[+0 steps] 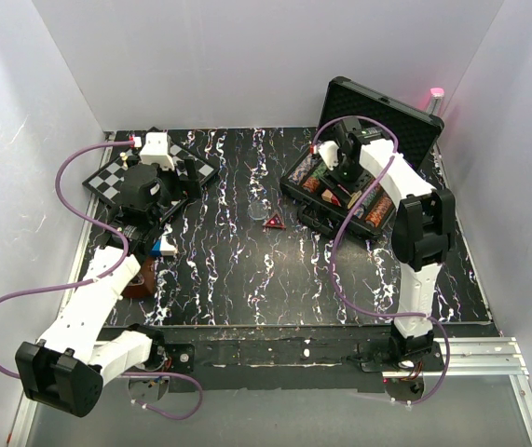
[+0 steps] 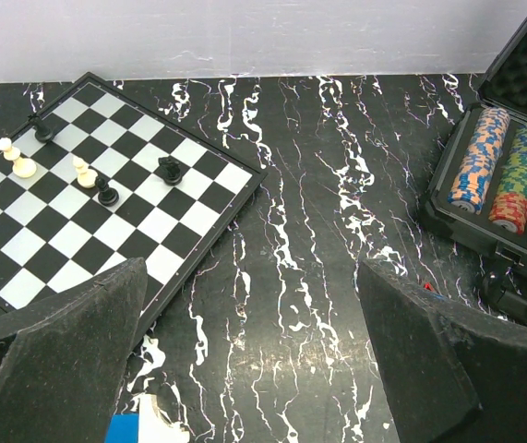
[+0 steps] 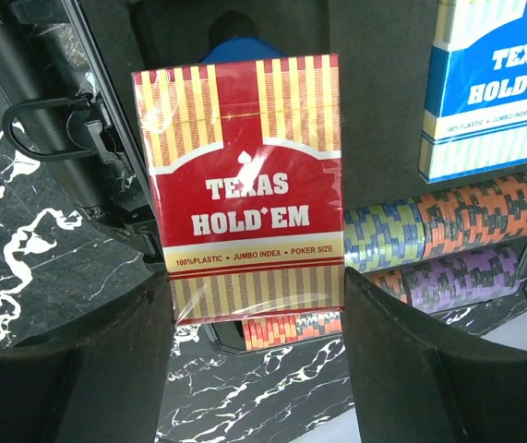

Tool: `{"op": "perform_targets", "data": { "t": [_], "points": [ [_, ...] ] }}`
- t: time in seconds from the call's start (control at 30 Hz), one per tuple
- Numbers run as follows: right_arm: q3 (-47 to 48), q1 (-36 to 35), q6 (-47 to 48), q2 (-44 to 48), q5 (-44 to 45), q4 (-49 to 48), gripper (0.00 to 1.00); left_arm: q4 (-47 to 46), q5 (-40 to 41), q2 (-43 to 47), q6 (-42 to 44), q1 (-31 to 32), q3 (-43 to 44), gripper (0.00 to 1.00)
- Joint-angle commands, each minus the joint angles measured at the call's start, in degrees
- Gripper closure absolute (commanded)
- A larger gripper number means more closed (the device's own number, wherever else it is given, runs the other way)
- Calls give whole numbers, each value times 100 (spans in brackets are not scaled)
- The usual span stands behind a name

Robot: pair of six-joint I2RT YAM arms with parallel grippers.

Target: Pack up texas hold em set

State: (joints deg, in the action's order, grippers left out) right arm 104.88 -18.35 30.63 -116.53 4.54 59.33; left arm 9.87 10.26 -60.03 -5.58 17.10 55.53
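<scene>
1. Just beyond the dark red-brown box nearest the arm bases, one blue-white block lies on the surface.
2. Just beyond the block, the left gripper hovers above the surface. Its jaws stand wide, with nothing between them.
3. Beyond the left gripper lies one chessboard. It carries five pieces: two white and three black.
4. At the far right stands one black briefcase, open with its lid raised. The left wrist view shows two chip rows side by side in its tray.
5. The right gripper is over the tray. Its jaws close on the side edges of one red card box, holding it upright above the foam.
6. One blue card box sits farther back, above more chips.
</scene>
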Motion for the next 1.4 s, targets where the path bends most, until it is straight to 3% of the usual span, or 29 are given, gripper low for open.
{"op": "perform_targets", "data": {
  "t": [0.0,0.6,1.2,1.37],
  "points": [
    [462,16,83,-176,-286,421,99,-90,2,79,49,4,-51,2],
    [1166,16,-128,-845,-575,677,99,-99,-33,70,49,4,-60,2],
    [577,-169,-365,-950,-32,-536,99,-108,-42,97,49,-5,-77,2],
    [446,-178,-286,-950,-242,-774,99,-108,-59,106,66,4,-68,2]
  ]
}}
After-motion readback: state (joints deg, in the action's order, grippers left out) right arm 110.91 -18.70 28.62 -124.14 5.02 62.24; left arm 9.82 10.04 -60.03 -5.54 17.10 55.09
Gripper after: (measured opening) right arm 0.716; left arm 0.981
